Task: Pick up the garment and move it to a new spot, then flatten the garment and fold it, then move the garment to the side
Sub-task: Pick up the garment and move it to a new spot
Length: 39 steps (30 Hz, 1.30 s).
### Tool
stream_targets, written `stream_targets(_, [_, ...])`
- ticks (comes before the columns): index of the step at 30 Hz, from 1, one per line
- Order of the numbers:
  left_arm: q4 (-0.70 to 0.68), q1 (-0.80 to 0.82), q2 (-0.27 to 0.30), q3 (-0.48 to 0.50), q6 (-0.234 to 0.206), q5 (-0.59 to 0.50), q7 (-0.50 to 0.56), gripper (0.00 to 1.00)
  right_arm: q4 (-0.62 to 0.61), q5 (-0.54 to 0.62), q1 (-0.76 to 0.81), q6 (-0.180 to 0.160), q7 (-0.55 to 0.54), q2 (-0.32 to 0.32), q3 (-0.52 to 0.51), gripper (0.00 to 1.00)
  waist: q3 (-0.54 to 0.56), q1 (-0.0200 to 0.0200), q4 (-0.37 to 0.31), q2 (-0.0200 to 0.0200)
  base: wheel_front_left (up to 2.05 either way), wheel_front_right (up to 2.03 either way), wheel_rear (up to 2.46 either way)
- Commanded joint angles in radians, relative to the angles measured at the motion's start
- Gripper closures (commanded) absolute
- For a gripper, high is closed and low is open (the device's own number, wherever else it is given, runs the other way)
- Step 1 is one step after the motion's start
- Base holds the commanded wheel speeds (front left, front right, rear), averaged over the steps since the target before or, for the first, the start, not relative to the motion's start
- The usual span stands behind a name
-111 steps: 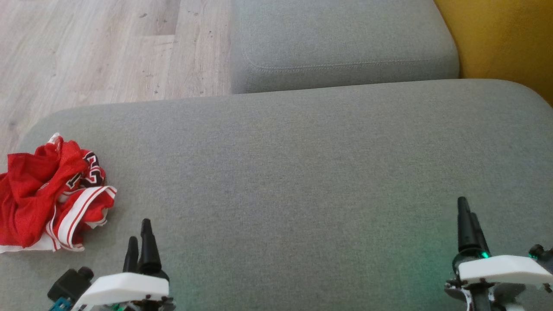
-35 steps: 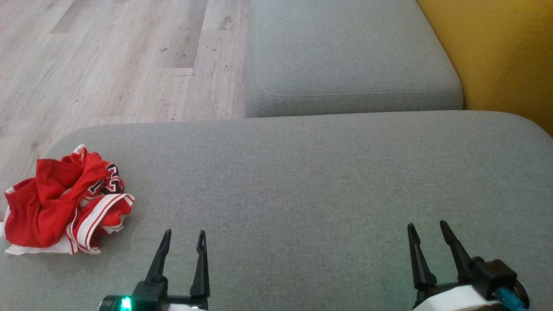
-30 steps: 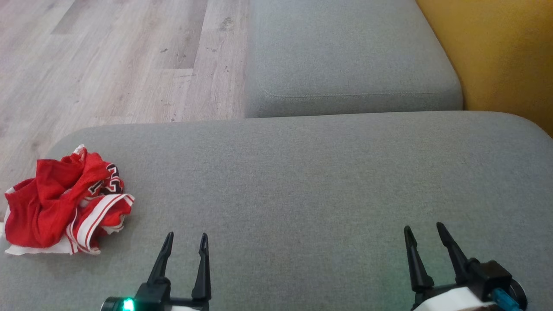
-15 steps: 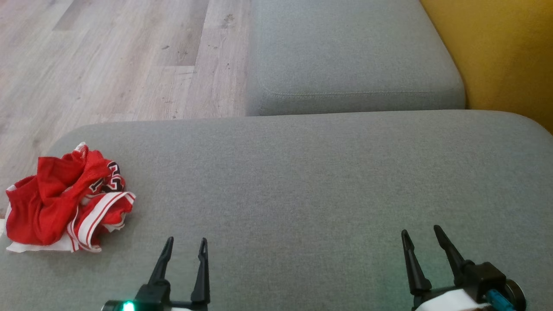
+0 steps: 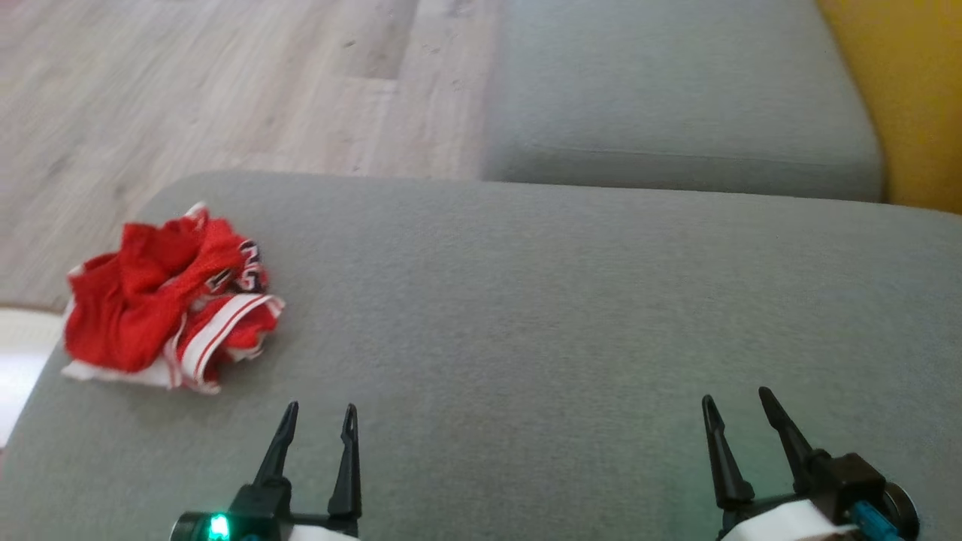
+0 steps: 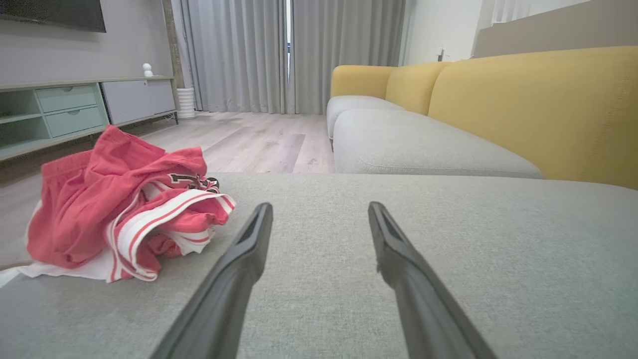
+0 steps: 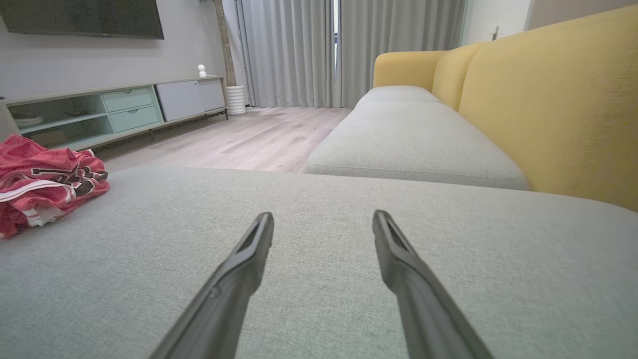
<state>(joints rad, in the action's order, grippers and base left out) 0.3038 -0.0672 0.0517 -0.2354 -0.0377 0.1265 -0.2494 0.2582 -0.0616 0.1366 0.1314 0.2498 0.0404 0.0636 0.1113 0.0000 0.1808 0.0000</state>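
Left gripper (image 5: 321,409): seen at the near edge of the grey seat cushion (image 5: 526,300), left of its middle; its two dark fingers were spread wide and nothing was held between them.
Right gripper (image 5: 735,397): seen at the same near edge, toward the right end; its fingers were likewise spread wide and empty, pointed away across bare fabric.
Garment (image 5: 165,300): a red jersey with white-and-red striped trim and dark lettering, left crumpled in a heap on the cushion by its left edge, toward the far-left corner; a white scrap of it was laid right at that edge.
Direction from the hands: the heap was placed ahead of and to the left of the left gripper, near it but apart from it; from the right gripper it was set well apart, across most of the cushion.
Nearer arm: the left one, judged clearly so.
Long axis: none could be made out in the bunched heap; the striped hem was turned toward the near right, the side facing the left gripper.
Step in hand: judged to be the first pick-up, not yet begun, since the cloth was touched by neither gripper.
What the reach calls for: probably a swing of the left fingers leftward and forward onto the raised folds.
Free ground: the cushion's middle and right were left bare for spreading.
Beyond the far edge: a second grey cushion (image 5: 676,98), pale wood floor (image 5: 225,90) and a yellow backrest (image 5: 917,98) were seen.
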Motion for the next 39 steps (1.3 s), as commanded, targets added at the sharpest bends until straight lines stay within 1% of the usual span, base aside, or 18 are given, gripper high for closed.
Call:
stream_targets(1, [-0.035,0.058,-0.001,0.037,-0.003,-0.007,-0.012,0.0,-0.035,-0.001,-0.045,-0.001,0.012,0.01,0.024,0.0,-0.027,0.0,0.05,0.0,0.0,0.0,0.0])
stream_targets(9, [-0.041,0.078,-0.001,0.082,-0.001,-0.024,-0.012,0.0,-0.042,0.003,-0.073,-0.001,0.012,0.01,0.022,0.0,-0.074,0.0,0.194,0.0,0.0,0.0,0.0])
stream_targets(14, [-0.057,0.076,-0.001,0.087,-0.014,-0.016,-0.012,0.0,-0.039,0.011,-0.087,-0.001,0.012,0.01,0.021,0.0,-0.1,0.0,0.283,0.0,0.0,0.0,0.0])
stream_targets(22, [-0.125,0.056,-0.001,0.12,-0.078,0.016,-0.012,0.0,-0.012,0.034,-0.162,-0.001,0.012,0.01,0.069,0.0,-0.161,0.0,0.326,0.0,0.0,0.0,0.0])
stream_targets(23, [-0.125,0.056,-0.001,0.12,-0.078,0.016,-0.012,0.0,-0.012,0.034,-0.162,-0.001,0.012,0.01,0.069,0.0,-0.161,0.0,0.326,0.0,0.0,0.0,0.0])
stream_targets(25, [-0.131,0.048,-0.001,0.131,-0.099,0.02,-0.012,0.0,-0.005,0.036,-0.173,-0.001,0.012,0.01,0.073,0.0,-0.168,0.0,0.331,0.0,0.0,0.0,0.0])
stream_targets(28, [-0.142,0.047,-0.001,0.139,-0.111,0.019,-0.012,0.0,-0.001,0.041,-0.18,-0.001,0.012,0.01,0.072,0.0,-0.181,0.0,0.339,0.0,0.0,0.0,0.0])
stream_targets(30, [-0.148,0.057,-0.001,0.141,-0.106,0.006,-0.012,0.0,0.001,0.041,-0.179,-0.001,0.012,0.01,0.059,0.0,-0.192,0.0,0.347,0.0,0.0,0.0,0.0])
stream_targets(33, [-0.149,0.108,0.016,0.147,-0.08,-0.035,-0.012,0.0,-0.006,0.054,-0.168,-0.001,0.012,0.01,0.031,0.0,-0.219,0.0,0.36,0.0,0.0,0.0,0.0])
stream_targets(35, [-0.148,0.172,0.032,0.157,-0.059,-0.048,-0.012,0.0,-0.016,0.073,-0.166,-0.001,0.012,0.016,0.017,0.0,-0.256,0.0,0.365,0.0,0.0,0.0,0.0])
stream_targets(39, [-0.129,0.353,0.077,0.177,-0.006,-0.058,-0.012,0.0,-0.044,0.102,-0.173,-0.001,0.012,0.058,0.003,0.0,-0.337,0.0,0.364,0.0,0.0,0.0,0.0])
